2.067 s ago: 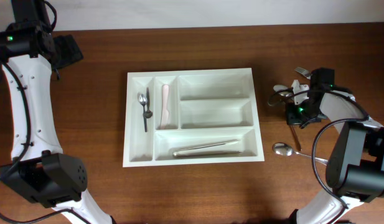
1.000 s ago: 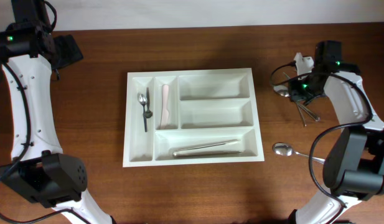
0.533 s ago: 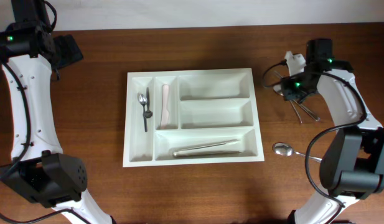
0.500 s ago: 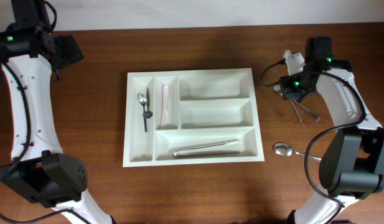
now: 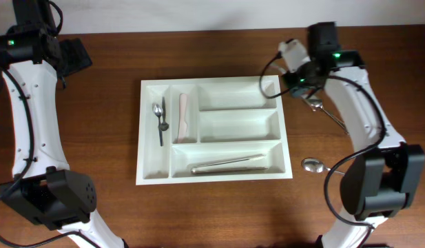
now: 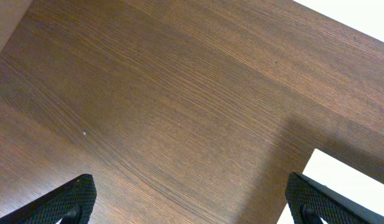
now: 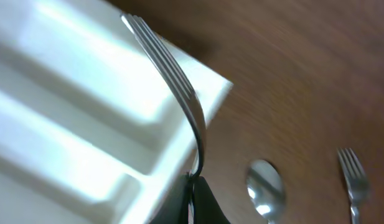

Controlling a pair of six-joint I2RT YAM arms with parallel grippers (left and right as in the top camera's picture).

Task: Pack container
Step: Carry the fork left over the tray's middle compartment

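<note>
A white cutlery tray point(image 5: 288, 141) lies mid-table. It holds small spoons point(image 5: 160, 120) in the left slot, a pink-handled piece point(image 5: 183, 114) beside them and a long silver knife point(image 5: 229, 164) in the front slot. My right gripper point(image 5: 296, 77) hangs over the tray's far right corner, shut on a silver fork point(image 7: 179, 93). In the right wrist view the fork's tines point out over the tray point(image 7: 86, 81) from the shut jaws point(image 7: 193, 199). My left gripper point(image 5: 73, 58) is open and empty at the far left, over bare wood point(image 6: 192, 199).
Loose cutlery lies on the table right of the tray: a spoon and fork point(image 5: 329, 114) and another spoon point(image 5: 312, 165) nearer the front. The right wrist view shows a spoon point(image 7: 265, 186) and a fork point(image 7: 353, 177) on the wood. A tray corner point(image 6: 347, 180) shows in the left wrist view.
My right gripper has lifted from the cutlery pile at the right and moved left and back to the tray's far right corner, carrying the fork. The left arm has not moved.
</note>
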